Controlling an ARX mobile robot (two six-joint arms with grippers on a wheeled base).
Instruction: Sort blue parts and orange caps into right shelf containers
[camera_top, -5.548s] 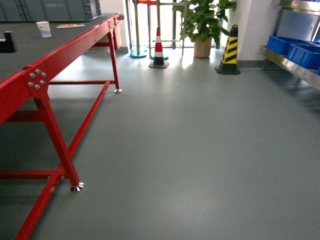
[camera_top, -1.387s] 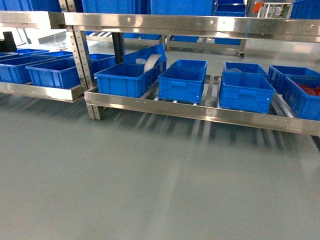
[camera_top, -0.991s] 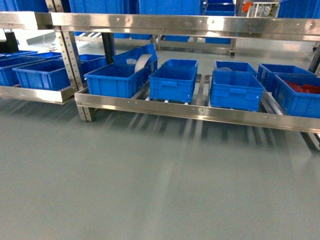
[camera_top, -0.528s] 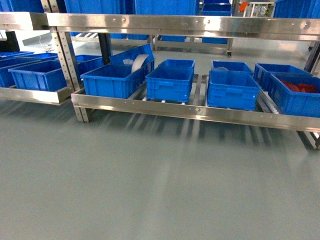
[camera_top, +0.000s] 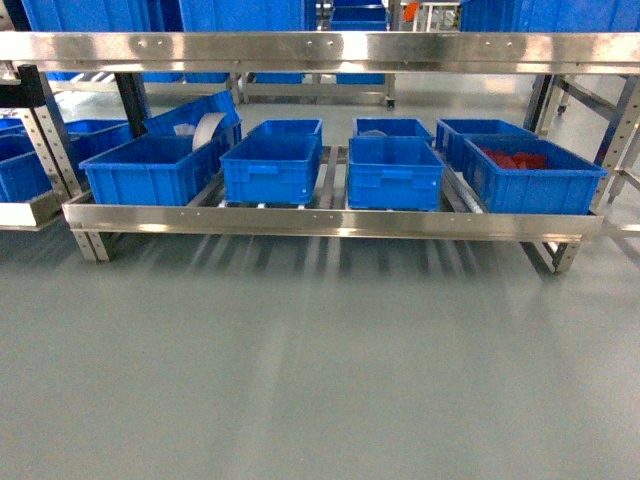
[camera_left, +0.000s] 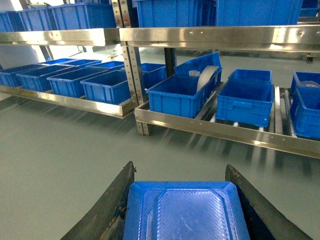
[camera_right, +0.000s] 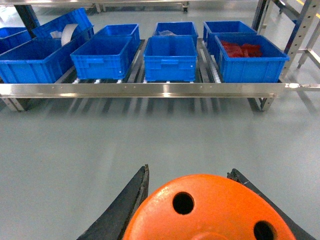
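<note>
Stainless-steel racking fills the far side of the grey floor (camera_top: 320, 380): the silvery right shelf (camera_top: 330, 222) with its flat front rail stands ahead in the head view, with a second steel rack (camera_left: 65, 97) of the same kind adjoining it on the left. On the lower tier sit the bright blue open-top plastic crates (camera_top: 395, 172), side by side and in two rows. The far-right crate (camera_top: 530, 175) holds a pile of red-orange pieces (camera_top: 512, 158); the back-left crate (camera_top: 195, 115) is tilted, with a white roll (camera_top: 208, 128) leaning against it.

Only a small dark piece of the left arm shows at the left edge of the head view. In the left wrist view, the left gripper (camera_left: 182, 210) has its two dark fingers (camera_left: 112, 205) pressed against the sides of a blue moulded plastic part (camera_left: 185, 212) with a textured, recessed face, held above the floor and well short of the shelf. In the right wrist view, the right gripper (camera_right: 200, 210) is clamped on a round orange cap (camera_right: 210, 212), whose flat top shows dark holes; it too hangs over bare floor, facing the crate row, well apart from it.
</note>
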